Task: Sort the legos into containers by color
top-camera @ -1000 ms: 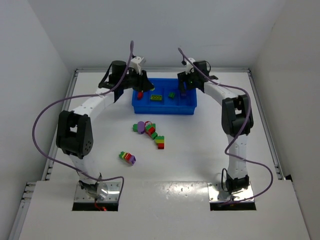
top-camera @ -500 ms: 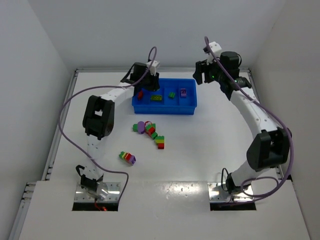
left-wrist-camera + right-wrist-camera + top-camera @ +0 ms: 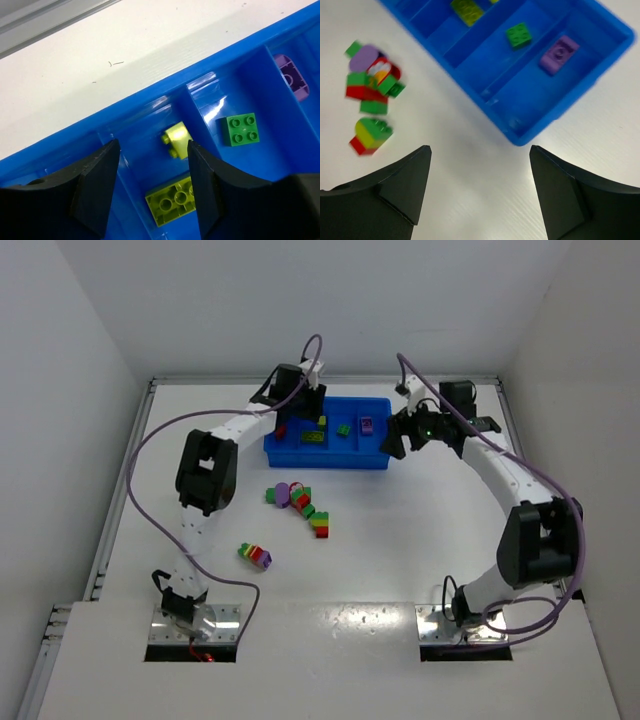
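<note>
Small yellow brick is sitting tilted in the tray's second compartment from the left, just beyond the long yellow brick. Can't tell if it's resting on the floor or dropping.

Green brick is lying one compartment over, purple brick in the next, and red brick in the leftmost.

Left gripper is hovering directly over the yellow slot, jaws apart, gripping nothing. I'm reading this as a release in progress.

To do it well, I'm suggesting:
- opening fully and lifting straight up before swinging away, so a finger isn't clipping the divider or flicking the tilted brick into the green slot
- checking it's settling inside the divider, not leaning on it

Right gripper is hanging over the table off the tray's right end, jaws apart and empty, looking down at the pile and a rounded stack. Another stack is lying nearer the bases.

Those are multicolour and look stuck together, so they're probably needing both grippers to pull apart. Grabbing one end brick, not the whole clump, looks safest.
</note>
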Motion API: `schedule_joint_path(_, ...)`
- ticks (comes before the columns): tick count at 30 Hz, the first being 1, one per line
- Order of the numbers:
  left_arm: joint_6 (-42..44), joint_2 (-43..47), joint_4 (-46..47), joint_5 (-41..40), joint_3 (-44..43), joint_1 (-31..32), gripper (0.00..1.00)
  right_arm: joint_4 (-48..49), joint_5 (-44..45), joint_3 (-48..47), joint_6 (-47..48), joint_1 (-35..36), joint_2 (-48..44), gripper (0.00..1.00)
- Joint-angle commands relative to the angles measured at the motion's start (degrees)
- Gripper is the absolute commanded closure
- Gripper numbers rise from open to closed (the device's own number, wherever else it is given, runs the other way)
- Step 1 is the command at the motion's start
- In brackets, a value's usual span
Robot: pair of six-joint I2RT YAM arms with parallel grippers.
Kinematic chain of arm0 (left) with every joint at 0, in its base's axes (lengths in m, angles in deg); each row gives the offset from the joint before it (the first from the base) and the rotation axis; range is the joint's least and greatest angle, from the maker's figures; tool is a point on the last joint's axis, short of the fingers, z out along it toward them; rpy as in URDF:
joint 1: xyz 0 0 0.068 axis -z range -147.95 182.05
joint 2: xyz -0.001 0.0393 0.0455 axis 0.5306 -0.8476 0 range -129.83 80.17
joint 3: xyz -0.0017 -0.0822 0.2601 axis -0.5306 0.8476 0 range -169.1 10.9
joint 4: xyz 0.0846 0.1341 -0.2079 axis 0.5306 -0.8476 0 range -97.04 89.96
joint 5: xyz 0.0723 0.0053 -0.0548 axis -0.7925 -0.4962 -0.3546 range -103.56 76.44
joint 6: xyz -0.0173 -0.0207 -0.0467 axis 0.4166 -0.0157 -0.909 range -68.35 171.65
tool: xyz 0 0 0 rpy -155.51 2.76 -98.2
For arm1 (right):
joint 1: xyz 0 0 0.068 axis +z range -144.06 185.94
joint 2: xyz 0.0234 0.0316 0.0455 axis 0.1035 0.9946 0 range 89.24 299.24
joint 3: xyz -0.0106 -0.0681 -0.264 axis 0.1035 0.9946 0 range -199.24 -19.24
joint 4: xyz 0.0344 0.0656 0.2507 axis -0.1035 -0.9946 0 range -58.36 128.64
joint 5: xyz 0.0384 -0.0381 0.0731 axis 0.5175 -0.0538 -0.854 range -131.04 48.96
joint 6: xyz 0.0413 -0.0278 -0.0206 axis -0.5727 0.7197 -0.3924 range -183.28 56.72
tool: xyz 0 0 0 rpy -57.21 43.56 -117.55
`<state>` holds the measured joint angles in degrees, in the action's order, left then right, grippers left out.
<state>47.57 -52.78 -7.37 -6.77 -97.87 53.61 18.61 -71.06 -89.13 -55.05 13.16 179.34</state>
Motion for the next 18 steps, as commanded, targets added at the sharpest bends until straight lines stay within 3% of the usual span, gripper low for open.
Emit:
schedule_joint_path(1,-0.6,8.6,2.6,-0.1,1.0,0.8,0.38,-3.6,-10.7,2.0,10.8,1.2,-4.1,0.20)
schedule_joint_path(7,-10.0,26.5,6.7,5.3,14.4,-4.4,0.38,-6.5,-16.8,3.8,20.2,8.3,-2.2,0.20)
schedule_joint_path(12,-8.1,39.5,4.7,4.9,26.8,-7.6,0.38,-8.7,-17.4,3.9,24.4,16.0,0.8,0.20)
schedule_joint_path(18,-7.4,50.1,0.4,2.5,35.0,-12.9,0.37,-7.1,-13.1,5.4,23.9,24.0,4.6,0.20)
